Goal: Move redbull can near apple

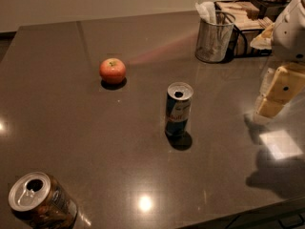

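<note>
The redbull can (pixel 178 109) stands upright near the middle of the dark table (pixel 95 142), slim, blue and silver, with an opened silver top. The apple (pixel 112 70) is red-orange and sits to the can's far left, well apart from it. My gripper (pixel 272 99) hangs over the table's right side, at about the can's height in the view and well to its right. It touches and holds nothing that I can see. The white arm (pixel 290 27) rises behind it at the right edge.
A wider can with brownish-orange sides (pixel 40 205) stands at the front left corner. A metal mesh cup with napkins (pixel 214 39) and a dark rack of packets (pixel 245 20) stand at the back right. The table's front edge runs along the lower right.
</note>
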`<state>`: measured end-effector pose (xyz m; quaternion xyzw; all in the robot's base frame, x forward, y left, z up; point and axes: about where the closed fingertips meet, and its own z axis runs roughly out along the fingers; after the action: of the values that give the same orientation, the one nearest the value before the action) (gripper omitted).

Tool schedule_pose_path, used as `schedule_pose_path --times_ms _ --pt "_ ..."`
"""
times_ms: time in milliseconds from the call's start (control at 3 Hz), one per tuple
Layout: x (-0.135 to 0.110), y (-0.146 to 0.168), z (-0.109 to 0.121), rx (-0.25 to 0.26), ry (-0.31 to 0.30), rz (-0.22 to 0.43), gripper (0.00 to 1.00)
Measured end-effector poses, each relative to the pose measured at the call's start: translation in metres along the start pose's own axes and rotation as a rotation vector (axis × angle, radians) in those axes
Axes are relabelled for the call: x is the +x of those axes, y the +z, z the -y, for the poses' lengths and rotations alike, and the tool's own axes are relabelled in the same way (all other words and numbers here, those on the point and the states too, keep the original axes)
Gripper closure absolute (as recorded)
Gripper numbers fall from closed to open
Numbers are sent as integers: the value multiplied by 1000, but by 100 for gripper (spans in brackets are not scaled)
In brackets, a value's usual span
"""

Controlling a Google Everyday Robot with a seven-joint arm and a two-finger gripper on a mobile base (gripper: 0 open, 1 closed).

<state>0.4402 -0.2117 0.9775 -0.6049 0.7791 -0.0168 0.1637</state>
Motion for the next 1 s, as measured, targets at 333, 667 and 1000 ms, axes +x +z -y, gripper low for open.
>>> schedule_pose_path --times_ms 333,667,1000 --pt "-21 7 -5 -27 -10 65 0" --pt "-47 18 -13 -58 -17 152 0" --pt "-75 30 -24 -84 -45 219 0"
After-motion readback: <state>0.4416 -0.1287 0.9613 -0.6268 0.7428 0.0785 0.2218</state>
